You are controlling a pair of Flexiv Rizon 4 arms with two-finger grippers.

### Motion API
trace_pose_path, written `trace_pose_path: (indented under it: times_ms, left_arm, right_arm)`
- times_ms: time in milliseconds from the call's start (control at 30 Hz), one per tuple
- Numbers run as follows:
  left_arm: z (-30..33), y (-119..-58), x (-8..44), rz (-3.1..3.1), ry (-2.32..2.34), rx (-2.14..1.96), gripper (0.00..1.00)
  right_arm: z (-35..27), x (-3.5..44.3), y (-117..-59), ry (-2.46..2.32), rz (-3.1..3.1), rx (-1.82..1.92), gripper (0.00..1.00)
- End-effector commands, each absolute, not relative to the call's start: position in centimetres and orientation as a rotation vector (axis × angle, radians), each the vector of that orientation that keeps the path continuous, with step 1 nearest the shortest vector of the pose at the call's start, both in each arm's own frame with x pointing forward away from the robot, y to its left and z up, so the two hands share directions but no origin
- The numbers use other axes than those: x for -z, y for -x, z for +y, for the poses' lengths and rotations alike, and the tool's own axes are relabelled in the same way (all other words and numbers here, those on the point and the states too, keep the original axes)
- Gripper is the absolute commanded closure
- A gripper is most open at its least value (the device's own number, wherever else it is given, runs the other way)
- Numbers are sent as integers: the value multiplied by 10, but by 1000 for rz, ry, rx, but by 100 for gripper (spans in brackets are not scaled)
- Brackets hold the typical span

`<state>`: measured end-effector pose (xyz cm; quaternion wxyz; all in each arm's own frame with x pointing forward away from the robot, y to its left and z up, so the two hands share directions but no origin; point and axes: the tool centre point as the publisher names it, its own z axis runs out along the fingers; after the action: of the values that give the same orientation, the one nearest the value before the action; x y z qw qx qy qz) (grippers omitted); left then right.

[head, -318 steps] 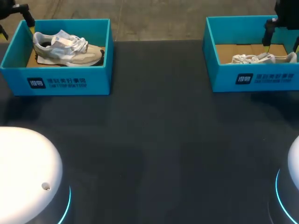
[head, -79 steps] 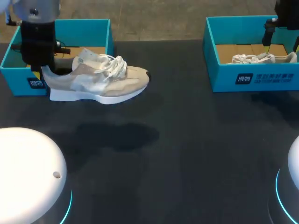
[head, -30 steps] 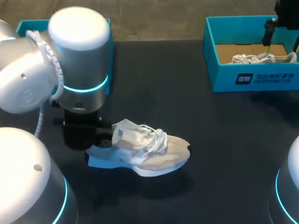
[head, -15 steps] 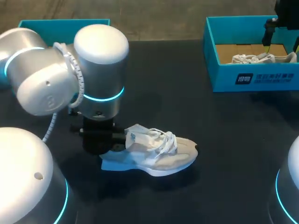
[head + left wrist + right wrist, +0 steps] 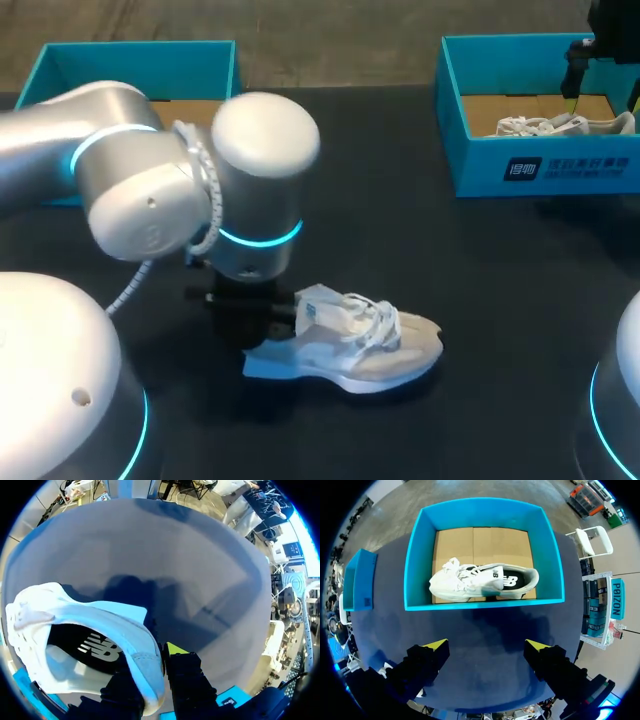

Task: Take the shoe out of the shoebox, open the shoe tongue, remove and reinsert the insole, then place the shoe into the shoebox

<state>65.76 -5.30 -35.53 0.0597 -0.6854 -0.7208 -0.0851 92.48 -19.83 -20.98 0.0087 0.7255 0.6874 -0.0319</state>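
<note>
Head view: the beige-and-white laced sneaker is low at the dark counter's near middle; the far-left blue cardboard shoebox shows bare floor. Left wrist view: the left hand pinches its heel collar, a thin grip that might slip. Right wrist view: the right hand, wide, hangs above the far-right blue shoebox holding a white sneaker.

You face a dark desk. At its far right corner stands a second teal box, floored with brown cardboard. Inside lies a white sneaker, toe pointing left.
</note>
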Motion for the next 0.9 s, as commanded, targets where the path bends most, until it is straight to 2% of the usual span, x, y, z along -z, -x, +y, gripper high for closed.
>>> trace_pose_path:
  times_ms: [33, 900]
  left_arm:
    - [-66, -656, 366, -2167, 2061, 283, 100]
    - [-69, -654, 385, -2151, 2086, 362, 100]
  right_arm:
    - [-198, 210, -924, -2266, 2146, 97, 0]
    - [-198, 210, -924, -2266, 2146, 97, 0]
